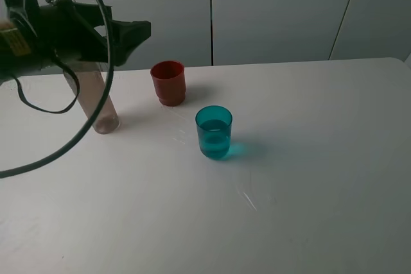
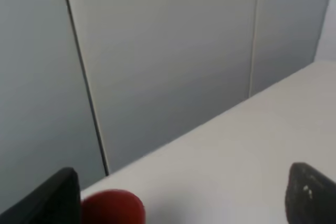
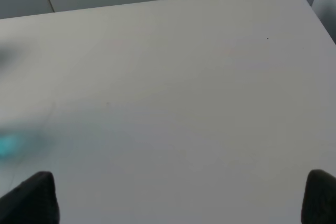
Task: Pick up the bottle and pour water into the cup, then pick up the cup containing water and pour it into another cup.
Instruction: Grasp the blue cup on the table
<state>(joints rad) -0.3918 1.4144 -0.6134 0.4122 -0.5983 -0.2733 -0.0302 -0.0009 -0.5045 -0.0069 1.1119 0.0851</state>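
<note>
The bottle (image 1: 98, 104) stands upright on the white table (image 1: 308, 178) at the left, its upper part hidden behind my left arm. My left gripper (image 1: 137, 33) hovers above the table just right of the bottle, its jaws wide open and empty in the left wrist view (image 2: 184, 203). The red-brown cup (image 1: 168, 83) stands a little right of the bottle and shows low between the left fingers (image 2: 113, 209). The teal-blue cup (image 1: 214, 133) with water in it stands nearer the front. My right gripper (image 3: 176, 198) is open over bare table, with the teal cup a blur (image 3: 10, 144) to one side.
Grey wall panels (image 1: 276, 11) rise behind the table's far edge. A black cable (image 1: 96, 113) loops down from the left arm in front of the bottle. The right arm is outside the exterior high view.
</note>
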